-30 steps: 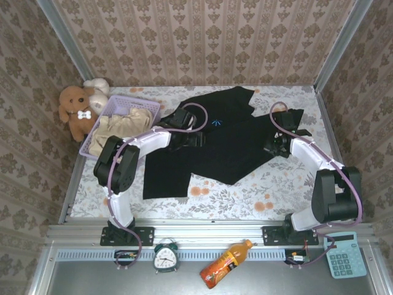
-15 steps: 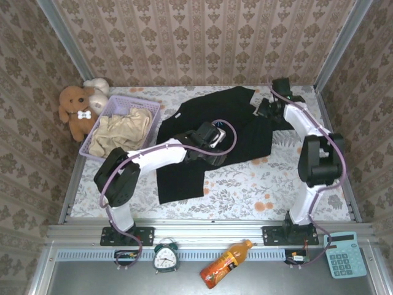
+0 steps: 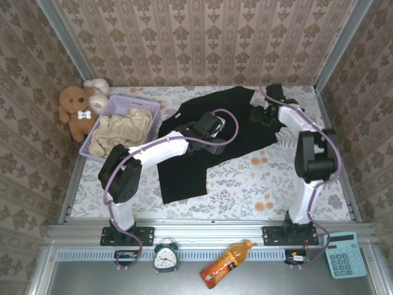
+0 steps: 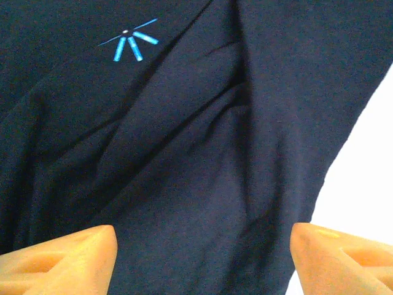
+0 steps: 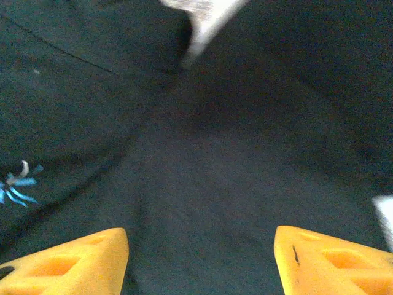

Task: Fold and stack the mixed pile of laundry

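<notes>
Item 1, black garment: spread on the floral surface, from the centre to the upper right of the top frame.
Item 2, cream garment: heaped in the lavender basket, upper left, beside the teddy bears.
My left wrist view gives the light-blue starburst mark sharp. The right wrist view has it blurred at lower left.
Left end effector: fingers apart over black folds, gripping nothing.
Right end effector: likewise apart.
Bottle: label too small to read.
Room: patterned wallpaper on three sides.
</notes>
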